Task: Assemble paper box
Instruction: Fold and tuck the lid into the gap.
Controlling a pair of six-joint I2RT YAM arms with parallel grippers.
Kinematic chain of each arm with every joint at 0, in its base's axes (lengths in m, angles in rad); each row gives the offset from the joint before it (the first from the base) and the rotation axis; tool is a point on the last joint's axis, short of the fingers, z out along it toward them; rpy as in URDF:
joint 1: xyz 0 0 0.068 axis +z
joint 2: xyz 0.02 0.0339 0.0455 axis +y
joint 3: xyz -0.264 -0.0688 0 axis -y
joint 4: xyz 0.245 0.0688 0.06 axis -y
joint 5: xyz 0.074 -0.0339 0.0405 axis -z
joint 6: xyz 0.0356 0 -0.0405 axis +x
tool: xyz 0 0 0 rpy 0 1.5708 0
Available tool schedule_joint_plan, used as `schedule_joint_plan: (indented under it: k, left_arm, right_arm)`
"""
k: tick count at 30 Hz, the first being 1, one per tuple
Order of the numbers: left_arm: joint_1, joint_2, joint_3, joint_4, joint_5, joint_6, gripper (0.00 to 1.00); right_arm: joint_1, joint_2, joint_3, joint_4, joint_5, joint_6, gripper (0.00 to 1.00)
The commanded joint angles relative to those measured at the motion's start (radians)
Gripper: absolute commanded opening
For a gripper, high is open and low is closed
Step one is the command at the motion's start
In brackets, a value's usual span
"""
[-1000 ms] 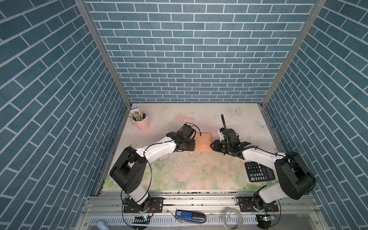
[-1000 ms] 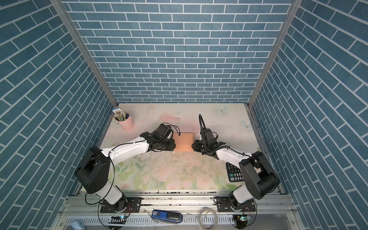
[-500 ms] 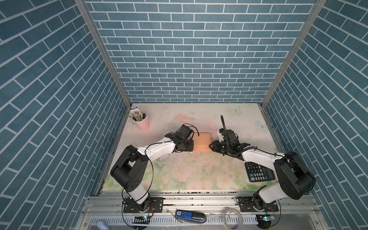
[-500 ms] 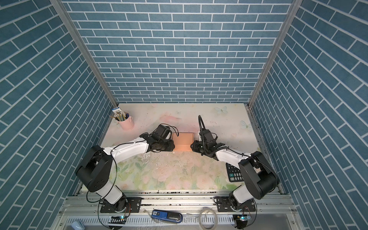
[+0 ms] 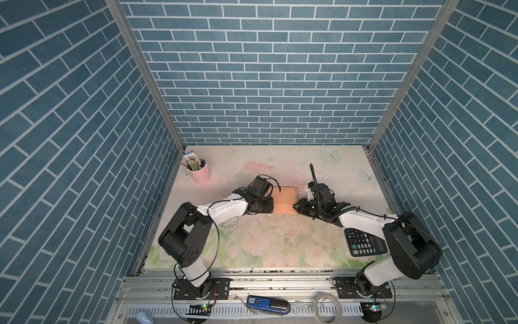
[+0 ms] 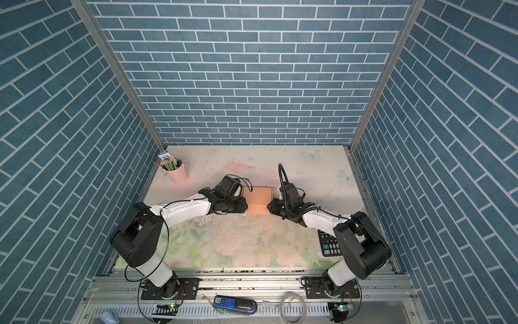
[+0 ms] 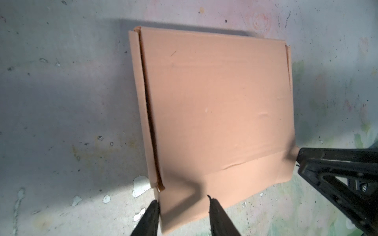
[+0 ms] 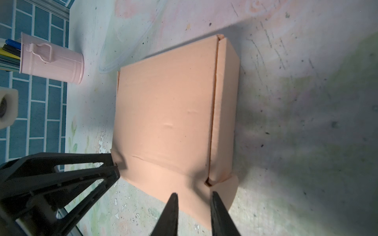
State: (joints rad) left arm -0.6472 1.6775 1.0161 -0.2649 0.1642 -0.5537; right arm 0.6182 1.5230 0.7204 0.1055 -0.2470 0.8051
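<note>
paper box (image 5: 285,197) lid folded over | left gripper (image 7: 182,201) at its near left corner, jaws parted | right gripper (image 8: 193,194) at its near right corner, jaws parted

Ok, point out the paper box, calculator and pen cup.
paper box (image 5: 286,195): in a top view, lid centre.
calculator (image 5: 363,246): in a top view, its keypad.
pen cup (image 5: 200,175): in a top view, pink wall.

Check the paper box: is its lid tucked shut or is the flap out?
Folded, lid down, not tucked shut: the paper box has its front flap lying outside, in both wrist views.
</note>
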Motion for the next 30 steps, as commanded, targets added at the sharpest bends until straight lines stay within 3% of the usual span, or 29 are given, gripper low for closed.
schedule_joint_plan:
  k: [1, 9, 18, 30]
  left_arm:
    - [-0.002, 0.003, -0.019, 0.020, 0.020, -0.005, 0.43]
    - [-0.003, 0.002, -0.030, 0.022, 0.017, -0.006, 0.43]
    - [-0.008, 0.003, -0.025, 0.021, 0.018, -0.007, 0.43]
    - [-0.015, 0.005, -0.022, 0.025, 0.021, -0.010, 0.42]
  right_arm:
    - [0.011, 0.003, -0.012, -0.015, 0.029, 0.012, 0.28]
    - [0.011, -0.059, -0.052, -0.061, 0.117, -0.004, 0.31]
    - [0.011, -0.019, -0.093, 0.125, 0.035, 0.040, 0.39]
    - [0.012, 0.045, -0.077, 0.232, -0.047, 0.105, 0.33]
